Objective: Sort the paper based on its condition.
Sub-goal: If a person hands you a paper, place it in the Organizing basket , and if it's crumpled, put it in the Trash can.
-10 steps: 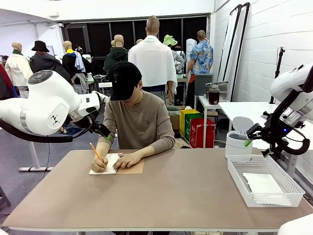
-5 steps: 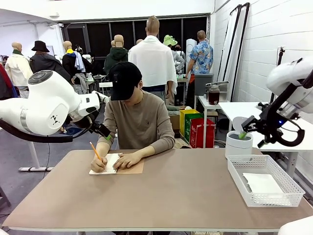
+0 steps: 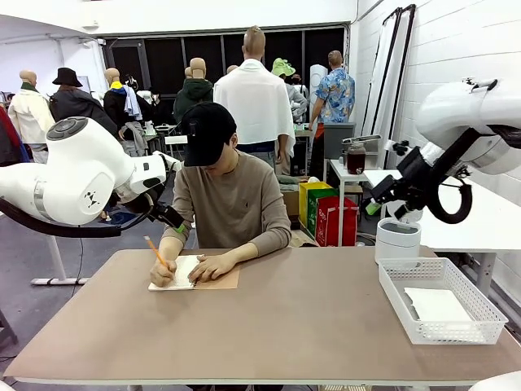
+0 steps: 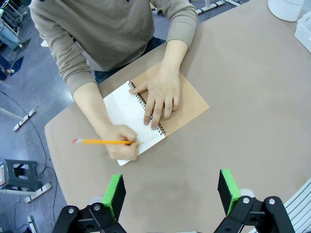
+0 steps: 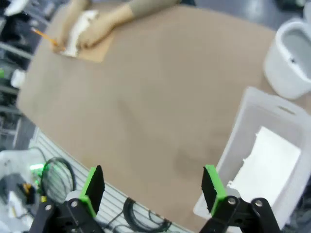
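Your right gripper has gone up, away from the basket holding the paper. Its fingers and the left gripper's stand wide apart, empty.

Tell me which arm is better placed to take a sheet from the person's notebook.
Left, likely: the left gripper hangs open above the notebook; the right gripper is off near the basket.

The tan flat table is lying open across its middle and near side. At its far left, the person's writing hand and flat hand are covering the spiral-bound notebook with a brown cardboard cover. At the right end, the white plastic lattice basket, holding a white paper sheet, is taking up room, with the white round tub standing just behind it.
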Controlling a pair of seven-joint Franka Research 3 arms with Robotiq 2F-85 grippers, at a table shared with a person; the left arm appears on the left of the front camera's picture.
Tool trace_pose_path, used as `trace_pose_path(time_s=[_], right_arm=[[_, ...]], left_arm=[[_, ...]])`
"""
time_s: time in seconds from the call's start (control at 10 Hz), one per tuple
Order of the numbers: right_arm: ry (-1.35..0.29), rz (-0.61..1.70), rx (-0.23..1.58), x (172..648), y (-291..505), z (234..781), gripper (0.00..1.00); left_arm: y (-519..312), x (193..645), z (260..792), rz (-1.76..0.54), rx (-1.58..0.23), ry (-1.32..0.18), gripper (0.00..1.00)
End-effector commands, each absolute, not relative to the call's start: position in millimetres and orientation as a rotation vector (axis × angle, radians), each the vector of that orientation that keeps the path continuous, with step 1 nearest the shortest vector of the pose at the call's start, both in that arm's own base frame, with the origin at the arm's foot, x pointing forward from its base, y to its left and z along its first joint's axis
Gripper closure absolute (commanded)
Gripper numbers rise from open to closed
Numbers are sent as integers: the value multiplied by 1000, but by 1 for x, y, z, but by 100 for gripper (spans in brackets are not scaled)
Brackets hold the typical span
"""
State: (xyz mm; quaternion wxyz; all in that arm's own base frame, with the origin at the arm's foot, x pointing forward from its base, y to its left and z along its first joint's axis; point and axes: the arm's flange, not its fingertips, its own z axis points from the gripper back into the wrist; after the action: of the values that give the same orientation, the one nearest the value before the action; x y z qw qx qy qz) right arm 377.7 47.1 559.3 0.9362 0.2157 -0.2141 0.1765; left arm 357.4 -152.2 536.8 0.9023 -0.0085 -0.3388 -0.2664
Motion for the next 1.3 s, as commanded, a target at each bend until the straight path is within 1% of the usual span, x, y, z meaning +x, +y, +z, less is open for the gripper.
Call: trace_pose_path(time_s=[0.0, 0.2, 0.4, 0.7, 1.2], right_arm=[[-529, 528, 426, 363, 55, 546, 0], [-549, 711, 416, 348, 65, 549, 0], [-588, 771, 420, 341, 70, 552, 0], [-646, 815, 444, 338, 75, 563, 0], [-672, 772, 447, 334, 75, 565, 0]], left_arm=[[-152, 357, 537, -554, -17, -700, 0], [-152, 357, 537, -554, -17, -700, 0], [-152, 357, 537, -554, -17, -700, 0], [-152, 357, 537, -554, -17, -700, 0], [-152, 357, 537, -554, -17, -700, 0]])
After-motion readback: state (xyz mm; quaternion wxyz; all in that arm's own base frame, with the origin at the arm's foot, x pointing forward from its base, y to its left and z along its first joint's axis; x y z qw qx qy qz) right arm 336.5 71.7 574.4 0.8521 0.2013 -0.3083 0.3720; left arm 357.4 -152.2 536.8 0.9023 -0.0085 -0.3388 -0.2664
